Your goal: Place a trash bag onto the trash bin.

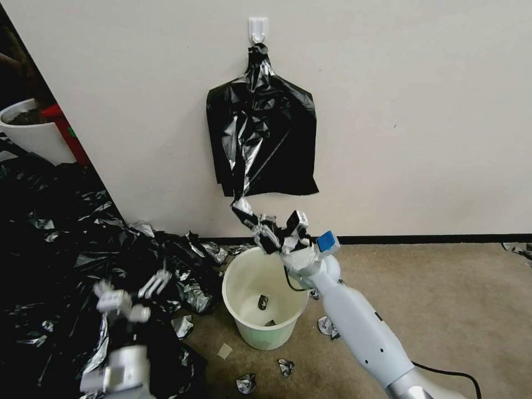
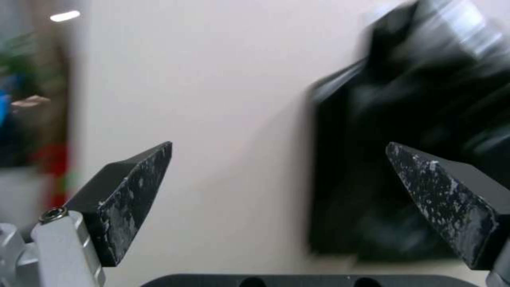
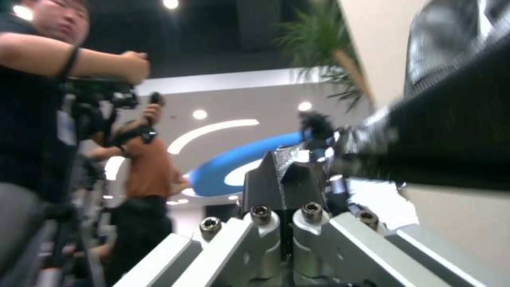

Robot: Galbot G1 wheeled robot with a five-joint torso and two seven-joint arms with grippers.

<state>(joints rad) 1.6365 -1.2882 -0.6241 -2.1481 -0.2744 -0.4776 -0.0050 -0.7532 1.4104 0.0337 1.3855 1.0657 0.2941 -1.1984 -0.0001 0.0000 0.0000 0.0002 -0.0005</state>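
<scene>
The trash bag (image 1: 244, 183) shows at centre frame as a thin black strip drawn down out of the bundle (image 1: 261, 138) hanging from a wall hook (image 1: 258, 29). Its lower end is pinched in the closed jaws of the right gripper (image 1: 270, 231), just above the far rim of the trash bin (image 1: 265, 310) on the floor. At lower left, the left gripper (image 1: 136, 292) hovers over a heap of black plastic (image 1: 66, 244), jaws wide and empty.
</scene>
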